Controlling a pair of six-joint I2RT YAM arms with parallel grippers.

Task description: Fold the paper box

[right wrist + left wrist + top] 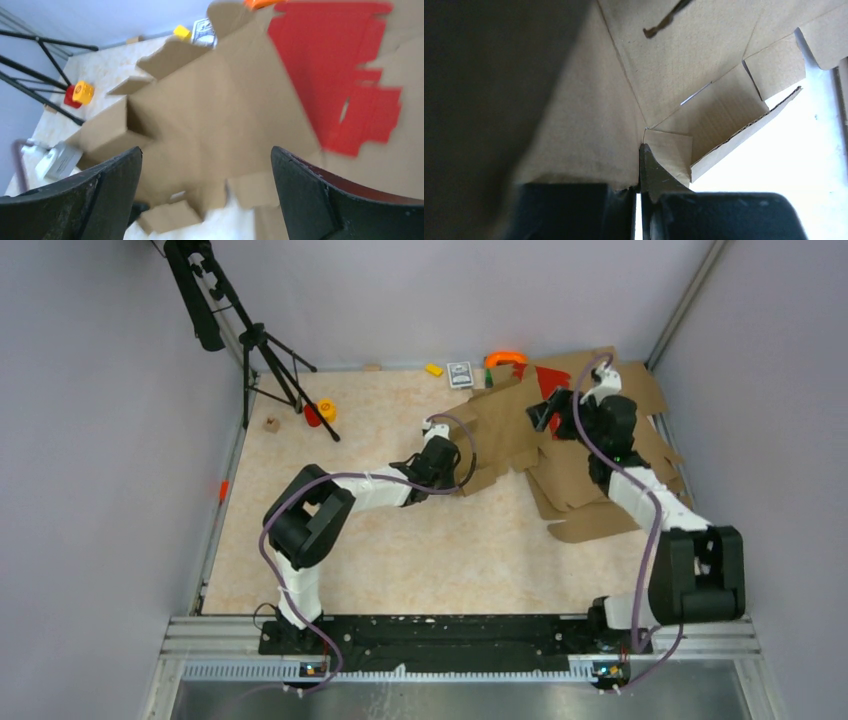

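left claw (643, 155): jaws squeezed together, tips right at a folded corner of the paper box (500, 425)
right claw (205, 155): spread wide, nothing in it, hung over the box
paper box: sat upper right of centre in the top view, flaps partly up, edge against a red sheet (340, 60)

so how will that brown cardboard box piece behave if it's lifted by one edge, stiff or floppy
Probably light: the paper box is thin corrugated board. Panels should stay stiff, but it likely hinges at its creases, where flaps stand up. Lifted by the edge the left gripper pinches, the far side may sag.
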